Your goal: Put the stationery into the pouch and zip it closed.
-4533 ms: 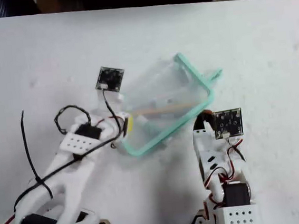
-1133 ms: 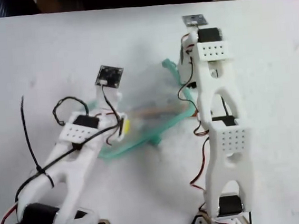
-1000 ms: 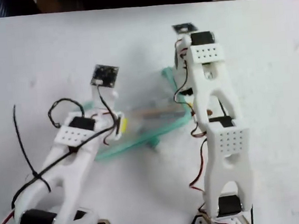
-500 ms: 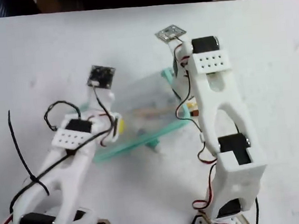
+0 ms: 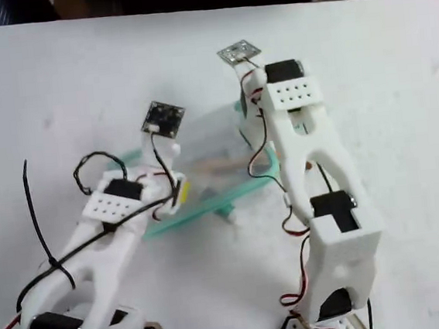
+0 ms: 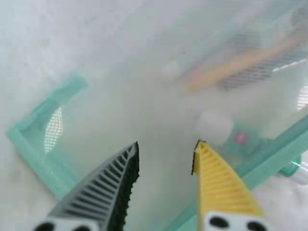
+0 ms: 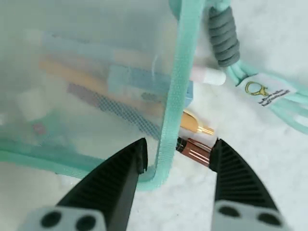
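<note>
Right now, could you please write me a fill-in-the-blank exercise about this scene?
The pouch has a ___ border.
The right gripper, astride that border, is ___.
One finger of the left gripper is grey, the other ___.
The pouch lies on a ___ table.
Missing words: green, open, yellow, white.

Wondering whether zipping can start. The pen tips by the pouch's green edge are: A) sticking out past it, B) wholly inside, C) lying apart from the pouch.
A: the gold pen tip and the copper pen tip poke out past the green edge of the pouch.
</note>
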Motion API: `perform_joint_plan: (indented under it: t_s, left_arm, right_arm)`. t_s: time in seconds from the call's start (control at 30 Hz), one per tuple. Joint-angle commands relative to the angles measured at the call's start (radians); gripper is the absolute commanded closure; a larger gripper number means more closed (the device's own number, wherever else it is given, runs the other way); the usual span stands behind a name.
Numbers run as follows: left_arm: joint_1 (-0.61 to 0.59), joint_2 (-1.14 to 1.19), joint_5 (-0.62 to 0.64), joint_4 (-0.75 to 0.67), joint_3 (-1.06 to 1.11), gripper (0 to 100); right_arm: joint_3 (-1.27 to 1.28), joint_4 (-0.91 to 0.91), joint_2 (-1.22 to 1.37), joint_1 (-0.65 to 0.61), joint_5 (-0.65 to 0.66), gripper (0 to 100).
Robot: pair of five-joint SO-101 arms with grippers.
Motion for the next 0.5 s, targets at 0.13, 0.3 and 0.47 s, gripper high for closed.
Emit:
perform_joint_plan:
  t_s: [0.13, 0.3, 0.47]
  left_arm:
    - [0.016, -0.039, -0.009, -0.023, -0.008, 79]
    - [0.018, -0.039, -0.009, -0.023, -0.009, 79]
    - [0.018, -0.039, -0.009, -0.023, -0.009, 79]
  right_arm:
    - [-0.063, -0.045, 0.151, -0.012, -0.008, 78.9]
    - [-0.176, 0.015, 0.303, -0.01, -0.008, 78.9]
    - [-0.298, 0.031, 0.453, -0.008, 0.002, 79.0]
